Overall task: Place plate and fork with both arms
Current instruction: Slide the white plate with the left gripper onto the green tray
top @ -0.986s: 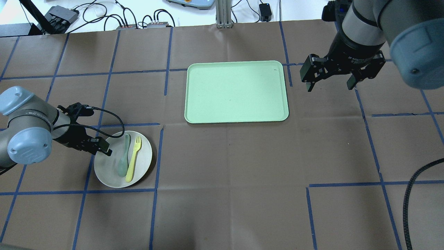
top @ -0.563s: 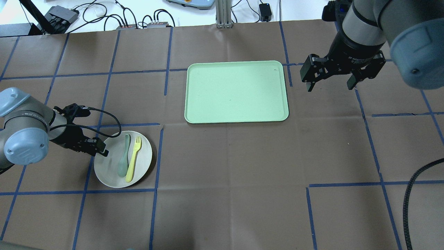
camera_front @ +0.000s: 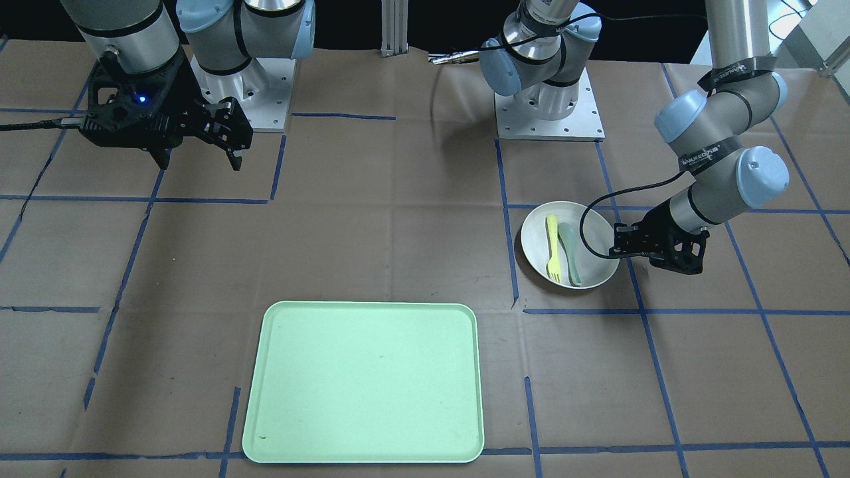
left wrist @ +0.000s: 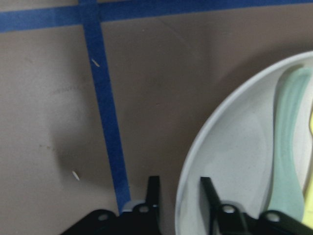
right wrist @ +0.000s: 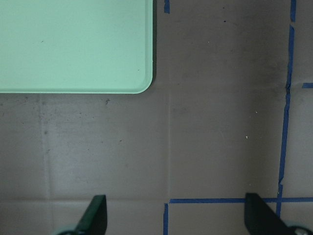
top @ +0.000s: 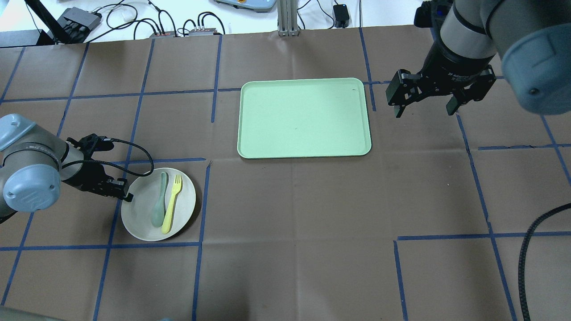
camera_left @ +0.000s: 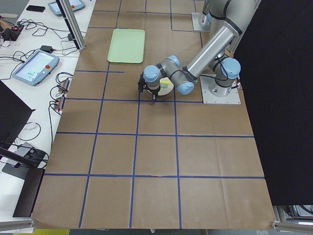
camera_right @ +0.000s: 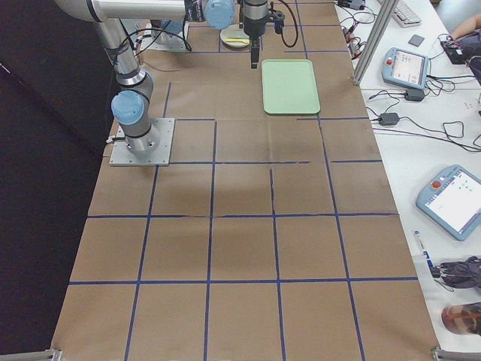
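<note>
The off-white plate (top: 182, 217) sits on the table at the left, but at the right in the front view (camera_front: 535, 240). The pale-yellow fork (top: 171, 205) lies in it beside a grey-green spoon (top: 158, 209). My left gripper (top: 126, 196) is low at the plate's left rim. In the left wrist view (left wrist: 180, 192) its jaws stand narrowly apart astride the rim, one finger (left wrist: 153, 196) outside and one inside the plate (left wrist: 230, 156), with small gaps showing. My right gripper (top: 424, 112) hangs wide open and empty above the table, right of the tray.
The mint-green tray (top: 303, 118) lies at the table's middle back; its corner shows in the right wrist view (right wrist: 73, 44). Blue tape lines cross the brown table cover. Cables and boxes lie beyond the far edge (top: 80, 18).
My left gripper has been closing at the plate's left rim. The right arm has barely moved.
</note>
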Controlling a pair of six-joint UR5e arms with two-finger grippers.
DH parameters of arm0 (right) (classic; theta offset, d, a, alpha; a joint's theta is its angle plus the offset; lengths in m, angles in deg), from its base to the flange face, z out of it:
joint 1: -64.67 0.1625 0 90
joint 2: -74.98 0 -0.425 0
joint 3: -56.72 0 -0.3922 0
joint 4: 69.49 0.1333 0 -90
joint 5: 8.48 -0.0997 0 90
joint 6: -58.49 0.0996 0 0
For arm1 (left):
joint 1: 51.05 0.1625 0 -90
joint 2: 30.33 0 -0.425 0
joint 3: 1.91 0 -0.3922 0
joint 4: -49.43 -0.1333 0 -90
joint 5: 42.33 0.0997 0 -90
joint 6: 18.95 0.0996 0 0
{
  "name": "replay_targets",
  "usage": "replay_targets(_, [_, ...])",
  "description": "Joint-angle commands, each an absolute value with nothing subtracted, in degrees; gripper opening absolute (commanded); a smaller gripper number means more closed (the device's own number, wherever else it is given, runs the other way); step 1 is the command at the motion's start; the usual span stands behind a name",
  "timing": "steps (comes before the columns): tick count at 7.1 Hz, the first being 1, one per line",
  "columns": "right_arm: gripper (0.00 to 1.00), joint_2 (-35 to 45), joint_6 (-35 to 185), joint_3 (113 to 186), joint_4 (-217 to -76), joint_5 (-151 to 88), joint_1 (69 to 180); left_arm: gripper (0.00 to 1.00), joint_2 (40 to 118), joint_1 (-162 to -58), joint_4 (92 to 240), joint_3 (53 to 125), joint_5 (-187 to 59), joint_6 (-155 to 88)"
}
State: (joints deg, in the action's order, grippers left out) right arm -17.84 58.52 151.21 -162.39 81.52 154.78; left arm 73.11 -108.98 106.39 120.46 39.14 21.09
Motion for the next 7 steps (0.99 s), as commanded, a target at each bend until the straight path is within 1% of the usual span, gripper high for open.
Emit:
replay_targets(1, [1.0, -17.8, 58.6, 151.2, -162.4, 81.5, 154.8, 0.0, 72.6, -109.0, 106.4, 120.3, 38.9, 21.0])
replay_targets(3, [1.0, -17.8, 58.6, 151.2, -162.4, 81.5, 154.8, 0.0, 72.0, -110.0, 106.4, 118.9, 32.6, 17.8])
replay_targets(4, [1.0, -17.8, 58.6, 151.2, -162.4, 81.5, 154.8, 0.0, 72.5, -112.2, 106.2, 118.5, 30.9, 11.3])
replay_targets(5, [1.0, -17.8, 58.6, 151.2, -162.4, 81.5, 154.8, 0.0, 71.5, -118.0, 106.1, 116.4, 29.0, 6.8])
replay_targets(7, [1.0, -17.8, 58.5, 151.2, -162.3, 81.5, 154.8, 0.0, 74.4, -131.3, 106.2, 107.4, 28.9, -10.4])
